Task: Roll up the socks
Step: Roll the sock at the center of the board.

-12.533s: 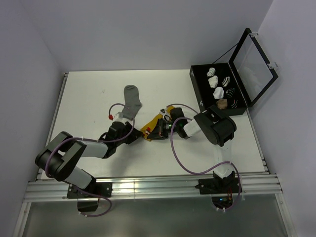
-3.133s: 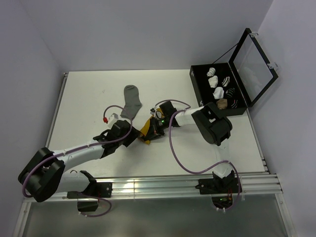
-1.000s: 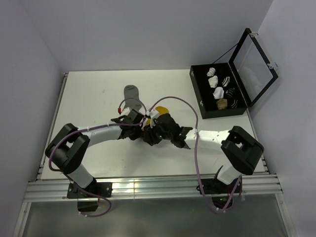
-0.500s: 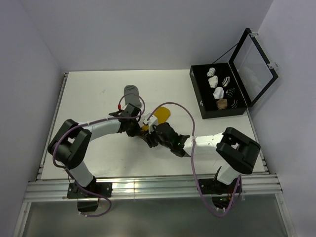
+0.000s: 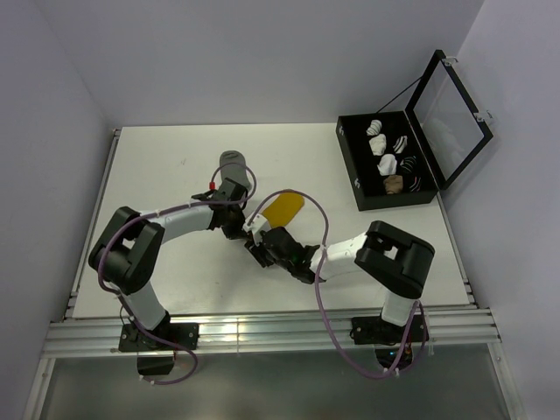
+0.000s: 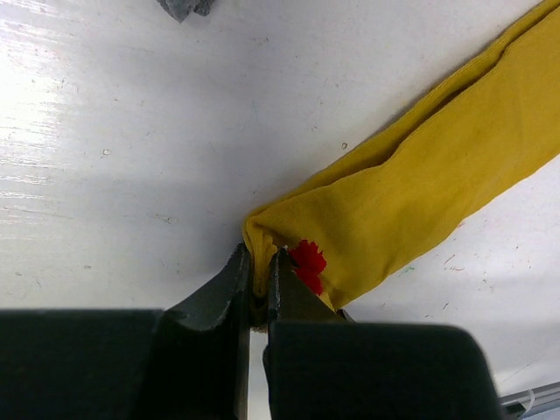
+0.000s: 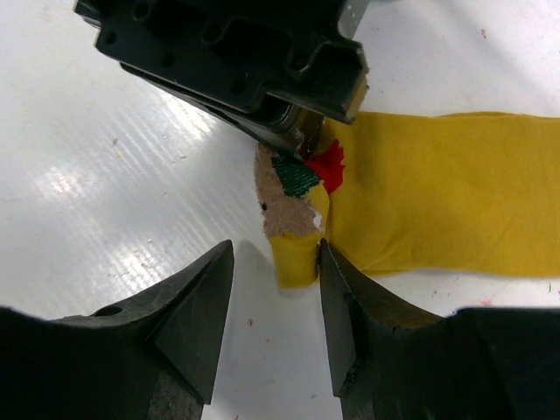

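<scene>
left gripper (image 6: 260,273) clenched on the mustard-yellow sock (image 6: 420,175) edge by its red mark (image 6: 306,261) | right gripper (image 7: 274,255) jaws apart, straddling that same end | sock stretched flat, left of the black case (image 5: 350,168) | grey sock (image 5: 232,160) farther left of the case

Bright light (glare on table (image 6: 52,96))

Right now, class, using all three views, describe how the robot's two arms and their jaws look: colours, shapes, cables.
Both the left arm and right arm have pale grey-white links between bulky black joints. A thin purple cable loops loosely along each; the left one carries a small red connector. The jaws are matt black, tapering wedges.
</scene>
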`<state>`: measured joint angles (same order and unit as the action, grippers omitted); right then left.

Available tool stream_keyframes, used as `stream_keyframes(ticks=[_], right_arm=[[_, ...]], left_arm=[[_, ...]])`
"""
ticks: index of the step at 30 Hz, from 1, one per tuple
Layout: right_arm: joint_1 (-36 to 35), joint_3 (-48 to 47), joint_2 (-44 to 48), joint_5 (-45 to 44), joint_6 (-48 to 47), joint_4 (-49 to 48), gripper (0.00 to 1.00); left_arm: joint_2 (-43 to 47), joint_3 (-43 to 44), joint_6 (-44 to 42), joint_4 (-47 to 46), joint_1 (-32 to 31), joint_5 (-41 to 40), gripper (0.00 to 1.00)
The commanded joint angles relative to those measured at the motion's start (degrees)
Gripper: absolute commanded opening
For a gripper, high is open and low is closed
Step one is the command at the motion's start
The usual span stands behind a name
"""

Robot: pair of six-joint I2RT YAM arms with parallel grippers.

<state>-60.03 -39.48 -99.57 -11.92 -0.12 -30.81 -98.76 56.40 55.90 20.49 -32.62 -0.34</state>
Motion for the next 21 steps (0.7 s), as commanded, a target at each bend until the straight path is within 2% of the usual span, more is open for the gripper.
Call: stream_keyframes(ticks=[1, 16, 21], right_arm=[[-0.7, -2.88, -1.5, -2.84, -1.99, -2.42, 0.51], [-0.97, -2.44, 0.6, -3.81, -1.55, -5.14, 0.51], [-0.97, -4.11, -0.71, -3.11, -1.81, -3.3, 0.5]], left_arm=[[-1.7, 1.08, -2.28, 1.83, 0.45, -0.19, 0.0], [-2.23, 1.61, -2.9, 2.45, 0.63, 1.48, 0.0], [-2.05, 1.26, -2.64, 1.83, 0.8, 2.09, 0.0]])
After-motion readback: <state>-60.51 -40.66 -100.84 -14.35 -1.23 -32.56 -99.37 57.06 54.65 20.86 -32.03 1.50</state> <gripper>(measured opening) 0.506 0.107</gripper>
